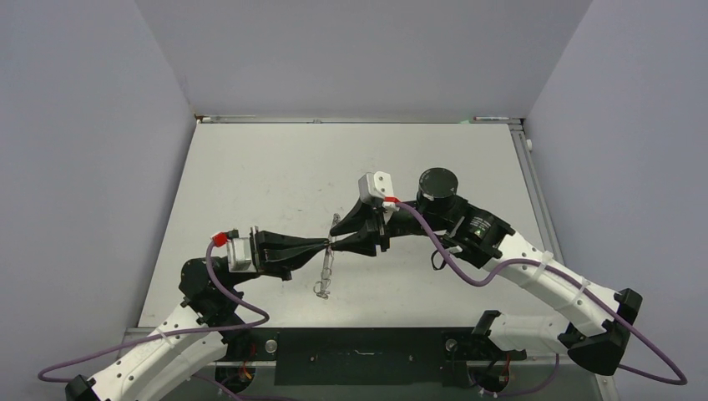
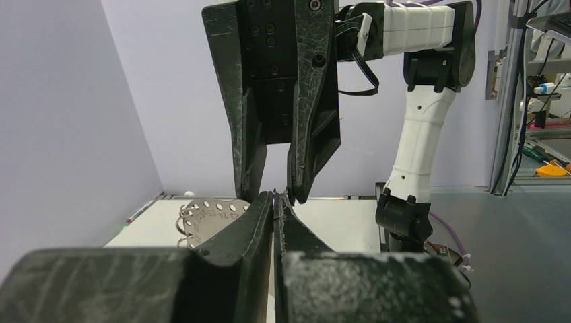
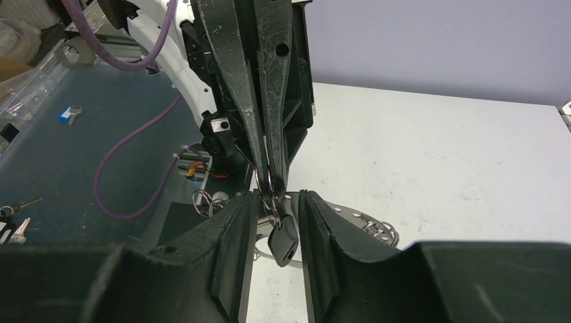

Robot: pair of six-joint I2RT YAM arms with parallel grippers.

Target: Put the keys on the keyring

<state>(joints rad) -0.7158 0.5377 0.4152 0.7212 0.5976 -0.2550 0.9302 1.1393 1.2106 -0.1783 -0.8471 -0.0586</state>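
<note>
Carefully: the left claw [image 2: 273, 200] is clenched on the keyring [image 1: 324, 271] above the bench [image 1: 250, 167]. The key [image 3: 283, 239] dangles between the released right claw's [image 3: 277, 200] jaws. Close squarely on its black head, without tugging.

L gripper [image 2: 273, 202] jaws shut, R gripper [image 2: 275, 192] just beside

No text can be read; marks on the perforated metal plate [image 2: 209, 217] are too small to tell.
</note>
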